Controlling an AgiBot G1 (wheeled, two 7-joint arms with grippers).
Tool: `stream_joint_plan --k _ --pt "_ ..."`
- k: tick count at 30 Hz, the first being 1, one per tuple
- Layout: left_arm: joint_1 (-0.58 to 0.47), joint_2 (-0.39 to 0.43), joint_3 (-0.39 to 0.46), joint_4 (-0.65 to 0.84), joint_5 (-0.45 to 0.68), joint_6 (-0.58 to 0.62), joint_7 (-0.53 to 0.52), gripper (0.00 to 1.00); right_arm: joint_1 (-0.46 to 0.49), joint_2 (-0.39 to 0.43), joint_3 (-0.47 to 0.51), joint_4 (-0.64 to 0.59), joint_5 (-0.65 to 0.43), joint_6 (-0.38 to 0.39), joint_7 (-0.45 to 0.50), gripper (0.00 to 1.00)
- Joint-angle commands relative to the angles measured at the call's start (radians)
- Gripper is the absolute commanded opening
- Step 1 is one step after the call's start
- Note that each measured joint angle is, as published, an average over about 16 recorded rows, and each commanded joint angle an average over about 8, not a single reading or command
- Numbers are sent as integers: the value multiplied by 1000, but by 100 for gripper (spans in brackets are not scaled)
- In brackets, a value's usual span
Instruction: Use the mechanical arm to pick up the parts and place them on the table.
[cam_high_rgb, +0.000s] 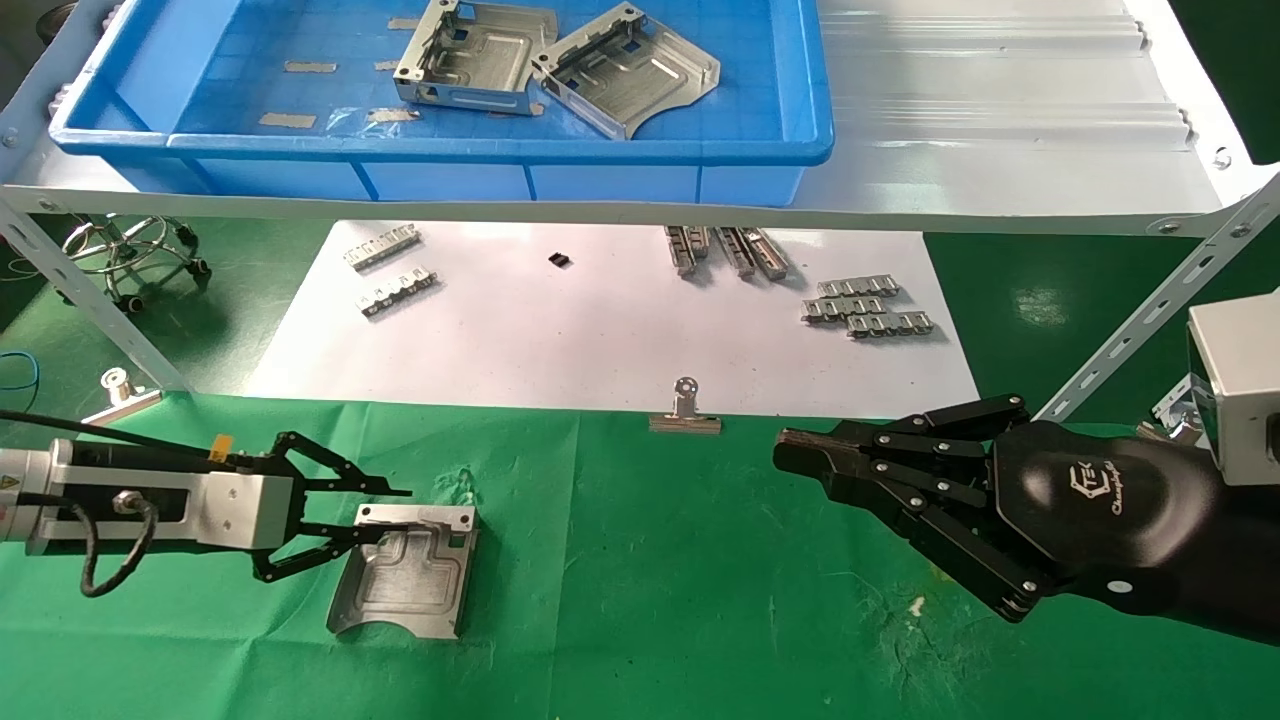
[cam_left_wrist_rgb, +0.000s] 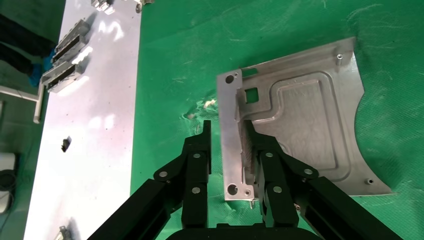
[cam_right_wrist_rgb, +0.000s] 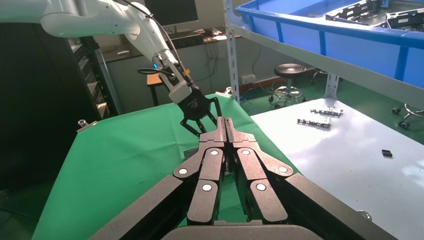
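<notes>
One silvery stamped part lies flat on the green cloth table at the front left. My left gripper is open and low at the part's far edge. In the left wrist view the gripper straddles the part's upturned flange: one finger lies against its inner side, the other finger hovers a small gap away above the cloth. Two more parts lie in the blue bin on the white shelf. My right gripper is shut and empty at the right; it also shows in its wrist view.
A glossy white surface under the shelf holds several toothed strips and a small black piece. A binder clip holds the green cloth's far edge, another sits at the left. Slanted shelf legs stand at both sides.
</notes>
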Motion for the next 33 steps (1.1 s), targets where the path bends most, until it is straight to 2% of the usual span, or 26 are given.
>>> stream_joint_plan --k 1,6,8,14,16,19,33 --pt "-2 5 0 12 1 -3 13 100 0 0 0 0 0 0 0 0" --pt "-6 -1 -11 12 -26 47 -28 100 0 0 0 0 0 0 0 0" --pt "1 -10 -15 -11 -46 67 -68 100 0 0 0 0 0 0 0 8" --pt "90 -75 -18 -207 -192 80 -276 100 0 0 0 0 0 0 0 81" --pt "118 -93 -21 -263 -236 82 -338 100 0 0 0 0 0 0 0 98" --pt "147 -111 -34 -322 -272 82 -401 100 0 0 0 0 0 0 0 100" --pt "252 -147 -181 -503 -290 58 -580 100 0 0 0 0 0 0 0 100"
